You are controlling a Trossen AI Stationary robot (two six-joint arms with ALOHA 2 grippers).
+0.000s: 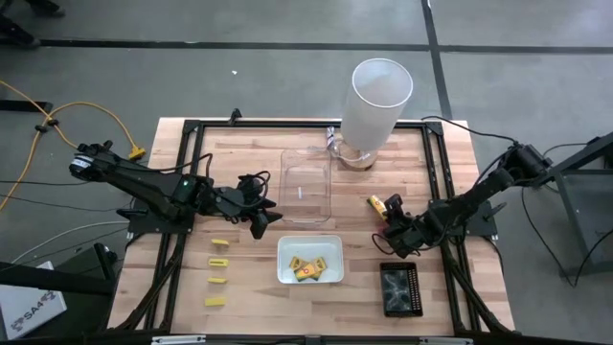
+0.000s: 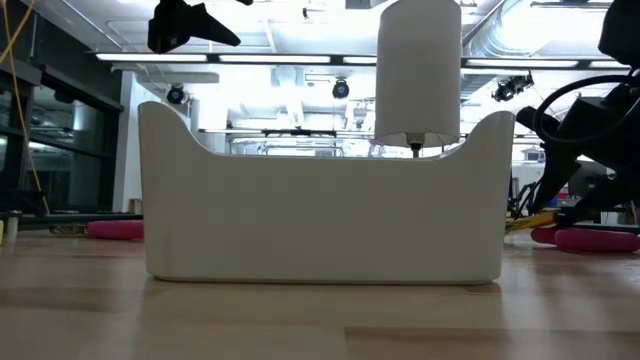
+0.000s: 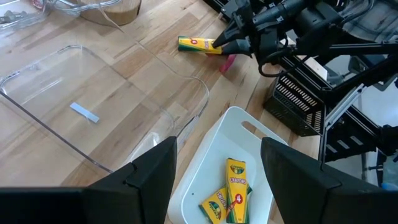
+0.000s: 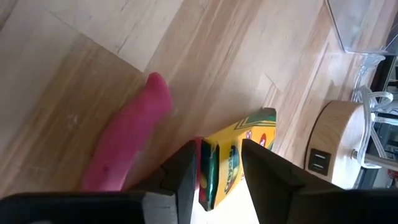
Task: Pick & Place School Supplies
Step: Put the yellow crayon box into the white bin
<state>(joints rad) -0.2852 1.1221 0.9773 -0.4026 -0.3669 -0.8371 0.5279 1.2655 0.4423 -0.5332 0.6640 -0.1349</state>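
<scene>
My right gripper point(image 1: 393, 222) is at the table's right, part open around a yellow-orange crayon packet point(image 1: 376, 203) that lies next to pink-handled scissors point(image 4: 127, 143). My left gripper point(image 1: 264, 218) hangs open in the air left of the white tray point(image 1: 309, 275), touching nothing. That tray holds more yellow packets point(image 3: 233, 180). Several tiny yellow blocks point(image 1: 218, 261) lie in a column on the wood near the left arm. My right gripper has the crayon packet between its two fingers at the packet's near end point(image 4: 219, 177). The fingers point(image 3: 231, 42) come slanting down from the table's right and lie along the packet. Its far end point(image 3: 186, 43) points toward the clear tray.
A clear tray point(image 1: 306, 184) sits mid-table with a small strip point(image 3: 84, 112) inside. A tall white cylinder point(image 1: 375, 101) on a wooden base stands at the far edge. A black tray point(image 1: 400, 289) is at the near right. Bare wood lies between the trays.
</scene>
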